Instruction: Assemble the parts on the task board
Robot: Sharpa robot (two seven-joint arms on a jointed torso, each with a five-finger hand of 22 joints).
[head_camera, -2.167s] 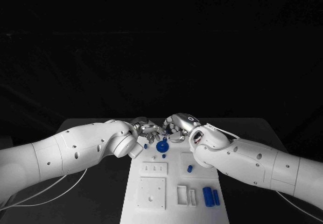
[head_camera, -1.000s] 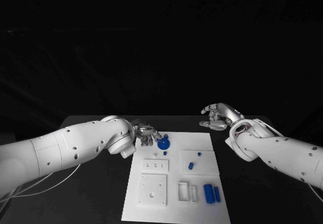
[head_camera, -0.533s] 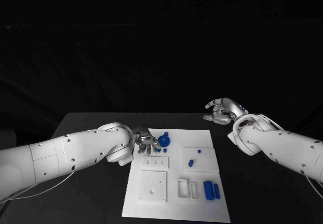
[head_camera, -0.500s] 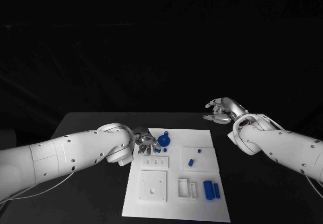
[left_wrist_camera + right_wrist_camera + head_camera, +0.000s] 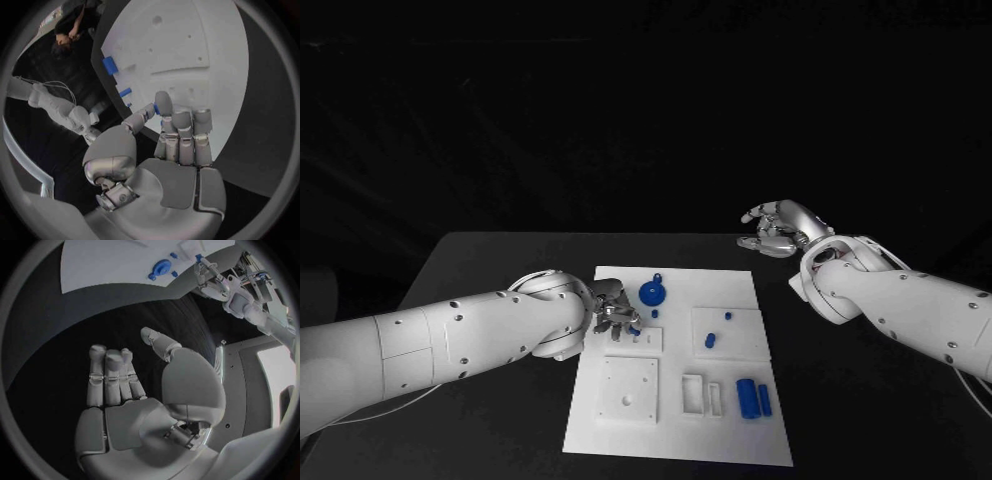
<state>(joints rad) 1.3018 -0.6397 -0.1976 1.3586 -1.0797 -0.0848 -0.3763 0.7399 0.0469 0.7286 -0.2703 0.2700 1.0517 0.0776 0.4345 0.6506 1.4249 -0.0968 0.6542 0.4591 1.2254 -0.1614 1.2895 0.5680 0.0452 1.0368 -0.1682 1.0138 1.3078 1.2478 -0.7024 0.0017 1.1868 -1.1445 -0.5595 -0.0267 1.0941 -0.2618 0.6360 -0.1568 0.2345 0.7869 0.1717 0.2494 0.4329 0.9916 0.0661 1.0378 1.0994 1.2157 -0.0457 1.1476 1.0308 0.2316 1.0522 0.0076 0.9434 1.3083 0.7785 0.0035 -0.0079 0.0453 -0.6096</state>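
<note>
**Left hand working small blue part at board's far-left; right hand parked off-board**

L to R, head view:

Left hand [image 5: 613, 312] sits over the left edge of the task board [image 5: 678, 440], just above the small white plate w/ slots [image 5: 636, 339]. In left wrist view a small blue part [image 5: 156, 108] shows between thumb tip and a finger, so I read it as pinched — probably carried low here because the slotted plate is right beside it, a likely seat. Other fingers lie together, straight, out of the way. Can't tell how firm the hold is; most of the part is hidden.

Round blue part [image 5: 652, 294] w/ a small tab lies on the board's far end, just right of the left hand, apart from it. Looks set aside, not yet in any recess.

Mid-board: short blue peg [image 5: 708, 340] and a tiny blue stud [image 5: 726, 315] on the square white plate [image 5: 730, 335]. Near end: two blue cylinders [image 5: 751, 396] side by side next to the narrow white slot block [image 5: 702, 394] — staged near their holder, I'd guess.

Right hand [image 5: 782, 229] is off the board, over bare black table [image 5: 502, 262] past the far-right corner, well apart from all parts. Holds nothing; fingers loosely extended, thumb apart. Likely kept clear so it doesn't crowd the left hand's work.
</note>
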